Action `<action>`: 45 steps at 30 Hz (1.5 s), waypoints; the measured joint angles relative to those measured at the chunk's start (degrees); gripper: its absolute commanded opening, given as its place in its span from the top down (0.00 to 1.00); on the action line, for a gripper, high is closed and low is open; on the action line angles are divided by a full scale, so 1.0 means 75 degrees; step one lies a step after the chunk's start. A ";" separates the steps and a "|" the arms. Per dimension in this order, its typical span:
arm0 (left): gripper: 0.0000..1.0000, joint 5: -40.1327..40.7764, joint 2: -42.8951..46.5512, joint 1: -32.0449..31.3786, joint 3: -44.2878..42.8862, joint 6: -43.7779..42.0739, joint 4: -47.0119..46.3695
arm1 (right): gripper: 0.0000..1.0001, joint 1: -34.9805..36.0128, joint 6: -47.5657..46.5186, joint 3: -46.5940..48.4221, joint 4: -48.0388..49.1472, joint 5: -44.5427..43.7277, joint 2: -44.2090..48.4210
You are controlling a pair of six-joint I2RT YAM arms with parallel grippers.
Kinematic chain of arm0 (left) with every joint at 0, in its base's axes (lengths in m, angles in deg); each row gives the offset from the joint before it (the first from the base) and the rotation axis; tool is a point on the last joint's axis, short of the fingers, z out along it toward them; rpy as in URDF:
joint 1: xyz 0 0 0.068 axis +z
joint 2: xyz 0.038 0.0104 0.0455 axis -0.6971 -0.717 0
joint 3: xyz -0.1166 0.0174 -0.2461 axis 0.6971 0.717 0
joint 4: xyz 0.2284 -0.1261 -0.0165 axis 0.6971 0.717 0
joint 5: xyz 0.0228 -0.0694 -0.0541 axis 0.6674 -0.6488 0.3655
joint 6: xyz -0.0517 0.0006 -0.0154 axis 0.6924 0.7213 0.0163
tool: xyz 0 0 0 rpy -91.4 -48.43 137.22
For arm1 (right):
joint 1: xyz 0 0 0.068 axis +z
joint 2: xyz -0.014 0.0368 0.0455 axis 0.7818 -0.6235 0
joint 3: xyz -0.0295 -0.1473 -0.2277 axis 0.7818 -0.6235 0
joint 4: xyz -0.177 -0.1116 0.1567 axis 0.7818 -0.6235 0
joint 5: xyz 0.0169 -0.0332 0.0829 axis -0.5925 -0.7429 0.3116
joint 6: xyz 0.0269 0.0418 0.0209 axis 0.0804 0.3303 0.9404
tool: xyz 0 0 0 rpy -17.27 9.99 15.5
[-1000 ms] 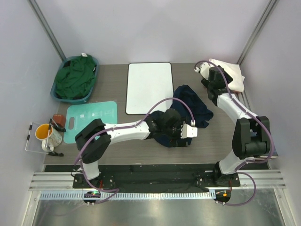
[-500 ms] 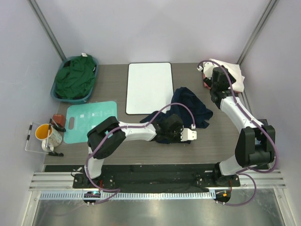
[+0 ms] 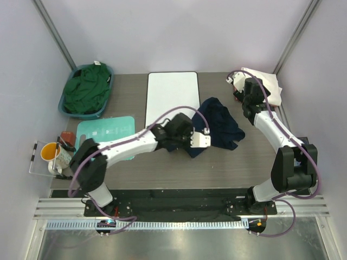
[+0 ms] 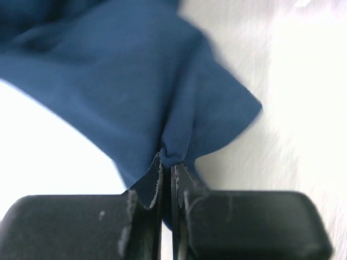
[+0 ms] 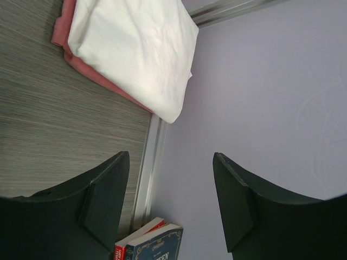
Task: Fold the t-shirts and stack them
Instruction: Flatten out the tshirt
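Note:
A dark navy t-shirt lies crumpled at the table's middle right. My left gripper is shut on a bunched edge of it, and the fold is pinched between the fingertips. A dark green t-shirt fills the basket at the back left. A folded cream-white t-shirt lies on a salmon-pink one in the back right corner. My right gripper stands open and holds nothing, beside that stack over the table's right edge.
A white board lies at the back centre, with a teal mat to its left. The teal basket stands at the back left and a yellow mug at the left edge. Books lie beyond the right rail.
My left gripper has shut on the navy shirt's edge and moved left toward the board, dragging the cloth along. The right arm has barely shifted.

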 measured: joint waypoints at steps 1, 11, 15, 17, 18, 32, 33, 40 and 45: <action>1.00 -0.0003 0.0382 0.0195 0.0000 -0.0204 0.0265 | 0.32 0.0000 0.0000 0.0000 0.0003 0.0015 0.0000; 1.00 0.0321 0.2273 0.2640 0.0845 -0.2833 0.2145 | 0.32 0.0041 0.0000 0.0000 -0.0003 0.0163 -0.0003; 1.00 0.0839 0.2241 0.3716 0.2011 -0.4074 0.1842 | 0.32 0.0122 0.0003 0.0000 -0.0026 0.0178 -0.0003; 1.00 0.1142 0.2069 0.4374 0.2346 -0.4622 0.1495 | 0.32 0.0175 0.0006 0.0000 -0.0070 0.0175 -0.0003; 1.00 0.1274 0.1909 0.4625 0.2352 -0.4785 0.1323 | 0.32 0.0210 0.0006 0.0000 -0.0099 0.0175 -0.0003; 0.00 0.2731 0.0303 0.5342 0.1160 -0.4602 -0.1955 | 0.11 0.1314 -0.0306 -0.0466 -0.0848 0.0743 0.0055; 0.00 0.2856 0.0227 0.5348 0.1163 -0.4578 -0.2087 | 0.09 0.1478 -0.0379 -0.0676 -0.0988 0.0930 0.0128; 0.00 0.3121 0.0769 0.5365 0.1784 -0.4462 -0.2363 | 0.09 0.2279 -0.0653 -0.1303 -0.2302 0.2442 0.0801; 0.00 0.2527 0.2162 0.5365 0.2046 -0.4322 -0.1361 | 0.12 0.2524 -0.0259 -0.1241 -0.2821 0.3678 0.1020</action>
